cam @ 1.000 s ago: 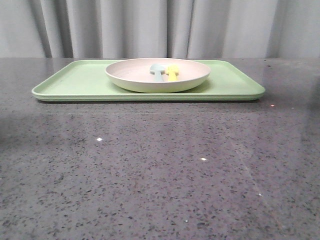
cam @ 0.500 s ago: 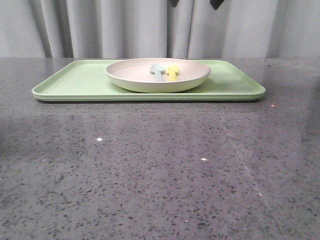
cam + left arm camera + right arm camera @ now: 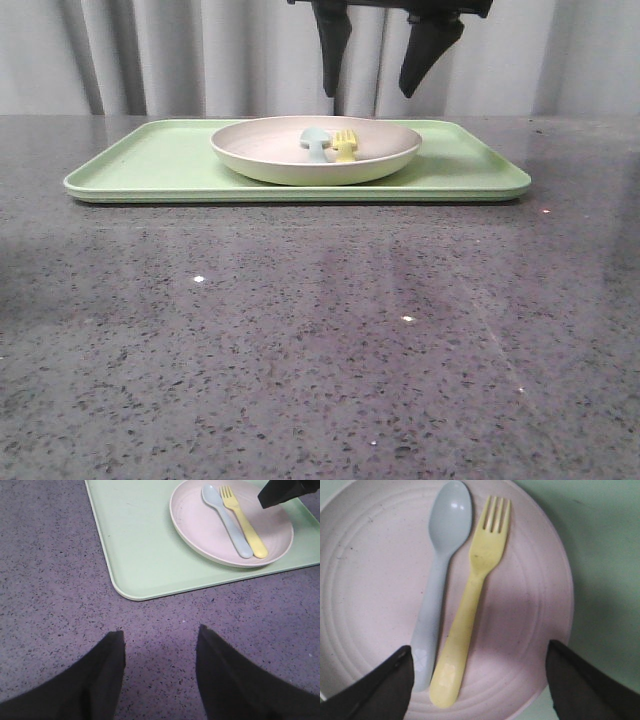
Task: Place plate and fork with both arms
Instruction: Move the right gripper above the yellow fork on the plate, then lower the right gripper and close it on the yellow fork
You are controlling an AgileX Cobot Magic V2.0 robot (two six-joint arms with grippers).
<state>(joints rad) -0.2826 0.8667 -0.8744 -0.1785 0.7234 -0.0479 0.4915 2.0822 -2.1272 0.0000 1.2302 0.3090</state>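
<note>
The pale beige-pink plate (image 3: 260, 150) sits on the light-green tray (image 3: 150, 165). In it the pale-yellow fork (image 3: 346, 146) lies beside a pale blue-green spoon (image 3: 316, 142). My right gripper (image 3: 368, 95) hangs open above the plate, touching nothing. In the right wrist view its jaws (image 3: 480, 647) straddle the fork's (image 3: 470, 605) handle end from above, with the spoon (image 3: 437, 580) alongside on the plate (image 3: 370, 580). My left gripper (image 3: 160, 632) is open and empty over the bare table, short of the tray's corner (image 3: 140, 540). The plate (image 3: 200, 525) and fork (image 3: 245, 522) lie beyond it.
The table is dark speckled stone (image 3: 320, 350) with a grey curtain (image 3: 150, 50) behind it. The tray has a low raised rim. One right finger (image 3: 280, 492) shows over the plate in the left wrist view. The left gripper is out of the front view.
The right gripper has come down into the front view from above and now hangs open over the plate. Plate, fork and spoon have not moved.
</note>
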